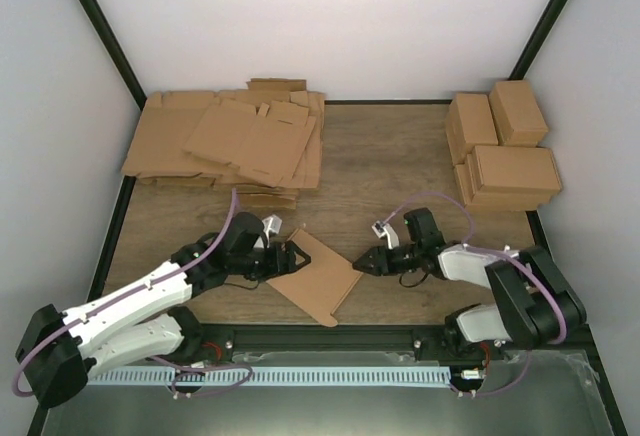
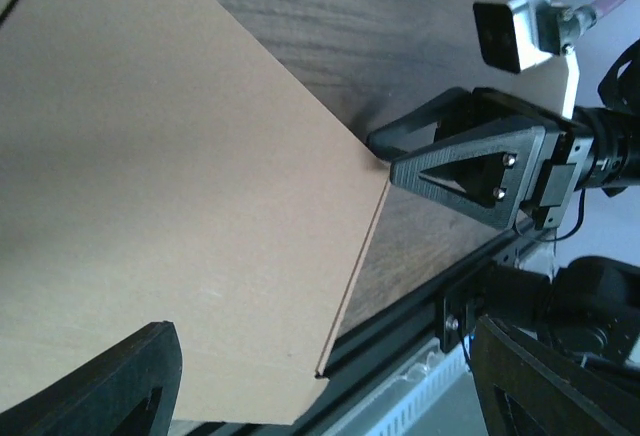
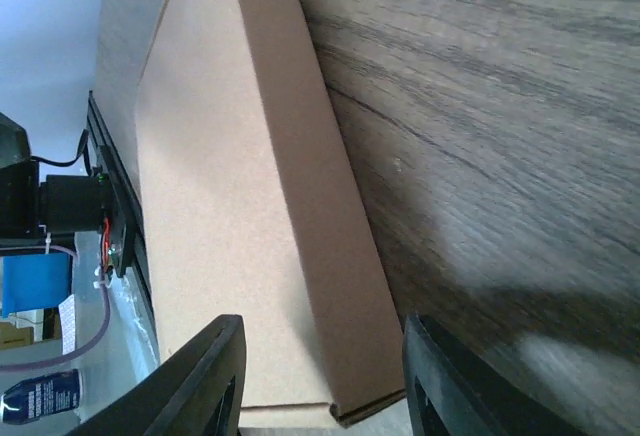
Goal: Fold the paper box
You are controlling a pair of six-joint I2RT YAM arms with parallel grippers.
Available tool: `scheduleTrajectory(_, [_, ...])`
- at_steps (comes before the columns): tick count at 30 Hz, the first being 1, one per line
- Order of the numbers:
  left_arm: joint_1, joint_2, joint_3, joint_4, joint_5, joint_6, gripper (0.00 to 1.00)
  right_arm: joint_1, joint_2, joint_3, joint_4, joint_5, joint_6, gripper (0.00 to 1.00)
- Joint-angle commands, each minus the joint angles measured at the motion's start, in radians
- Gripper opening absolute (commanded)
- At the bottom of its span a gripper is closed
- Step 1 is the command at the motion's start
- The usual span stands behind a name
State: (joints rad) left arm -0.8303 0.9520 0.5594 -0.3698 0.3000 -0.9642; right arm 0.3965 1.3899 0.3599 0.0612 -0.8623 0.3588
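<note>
Paper box: the paper box (image 1: 318, 278) is lying flat on the table (image 1: 400, 156) near its front edge, between the two arms. It is sitting cornerwise, with one corner pointing toward the black rail (image 1: 330, 336).
Box shape: the right wrist view is showing a broad top face and one long side wall meeting at a crisp edge, so the box is looking closed.
Box surface: it is showing plain brown cardboard in every view.
Left gripper: the left gripper (image 1: 296, 254) is reaching in at the box's left corner. In its own view its fingers (image 2: 100, 386) are standing wide apart with the box's top face spread below them, and they are clamping nothing.
Right gripper: the right gripper (image 1: 362, 263) is meeting the box's right corner. Its fingers (image 3: 200, 376) are parted, with that corner sitting in the gap and neither finger visibly pressing on the cardboard. In the left wrist view, its dark triangular fingertip is touching the box edge.
Flat sheets: a heap of flat cardboard sheets (image 1: 230, 141) is lying at the far left of the table, well apart from the box.
Finished boxes: a group of folded brown boxes (image 1: 505, 151) is sitting at the far right.
Writing: a blue bottle (image 3: 30, 398) beyond the table's near edge is carrying white print that is too small to read.
</note>
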Motion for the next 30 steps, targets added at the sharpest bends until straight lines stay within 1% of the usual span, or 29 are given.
scheduleTrajectory(1, [-0.010, -0.016, 0.024, -0.050, 0.083, 0.005, 0.82, 0.008, -0.079, 0.021, 0.003, 0.038, 0.027, 0.47])
scheduleTrajectory(3, [-0.011, -0.039, 0.008, -0.037, 0.103, -0.015, 0.82, 0.008, -0.055, 0.076, -0.034, 0.051, -0.002, 0.50])
scheduleTrajectory(5, [-0.013, -0.062, -0.017, -0.027, 0.120, -0.037, 0.82, 0.008, -0.005, 0.123, -0.050, 0.041, -0.018, 0.50])
scheduleTrajectory(12, [-0.016, -0.144, -0.113, -0.017, 0.146, -0.104, 0.81, 0.008, 0.169, 0.227, -0.054, -0.048, -0.079, 0.47])
scheduleTrajectory(14, [-0.016, -0.168, -0.134, -0.017, 0.151, -0.120, 0.81, 0.009, 0.201, 0.232, -0.059, -0.082, -0.101, 0.46])
scheduleTrajectory(18, [-0.018, -0.218, -0.175, -0.011, 0.167, -0.153, 0.80, 0.010, 0.216, 0.214, -0.038, -0.127, -0.103, 0.46])
scheduleTrajectory(24, [-0.022, -0.225, -0.241, 0.034, 0.200, -0.180, 0.81, 0.020, 0.242, 0.196, -0.021, -0.143, -0.101, 0.45])
scheduleTrajectory(30, [-0.024, -0.217, -0.263, 0.072, 0.202, -0.193, 0.81, 0.032, 0.263, 0.203, -0.042, -0.122, -0.106, 0.39])
